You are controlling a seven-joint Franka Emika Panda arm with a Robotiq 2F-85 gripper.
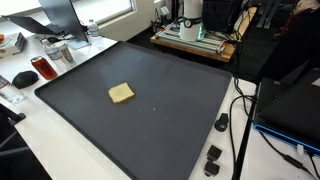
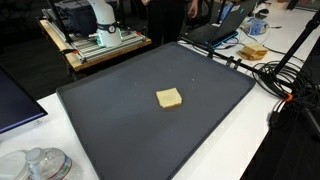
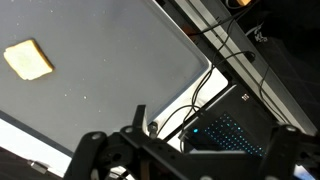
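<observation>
Spread wide with nothing between the jaws, my gripper (image 3: 188, 160) hangs over a laptop beside the dark mat (image 3: 110, 90). The laptop (image 3: 225, 132) sits off the mat's edge among cables (image 3: 215, 45). Farther out, the bread slice (image 3: 28, 60) lies flat on the mat, well apart from me.

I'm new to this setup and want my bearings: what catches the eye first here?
A lone tan slice, much like bread, lies near the middle of a big dark mat in both exterior views. In the wrist view the gripper stands open at the bottom of the picture, well apart from the slice. A laptop with a lit keyboard sits just past the mat's corner.
</observation>
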